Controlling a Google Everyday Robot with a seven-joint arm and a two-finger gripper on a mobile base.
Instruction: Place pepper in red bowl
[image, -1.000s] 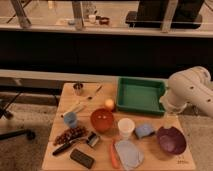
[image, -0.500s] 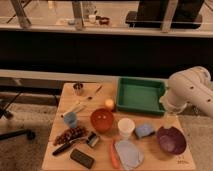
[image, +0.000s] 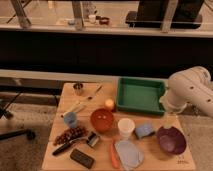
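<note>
- In the single camera view we count one white arm (image: 190, 92), reaching in from the right past the desk (image: 156, 161). The gripper itself is hidden from us, so we cannot tell how far open it is or whether it holds anything.
- One pepper (image: 114, 155) lies flat near the front edge of the desk. It is outside the bowls and just beside a grey-blue flat piece (image: 129, 154) on its right.
- There are two bowls. The red bowl (image: 102, 120) sits mid-desk, behind the pepper and apart from it. The purple bowl (image: 171, 140) is at the front right.
- We count three cups: a white cup (image: 125, 127) just right of the red bowl, a small blue cup (image: 70, 119) to its left, and a metal cup (image: 78, 88) at the back left.
- One green tray (image: 140, 95) stands at the back, near the arm.
- One small yellow-orange fruit (image: 109, 103) sits between the tray and the red bowl.
</note>
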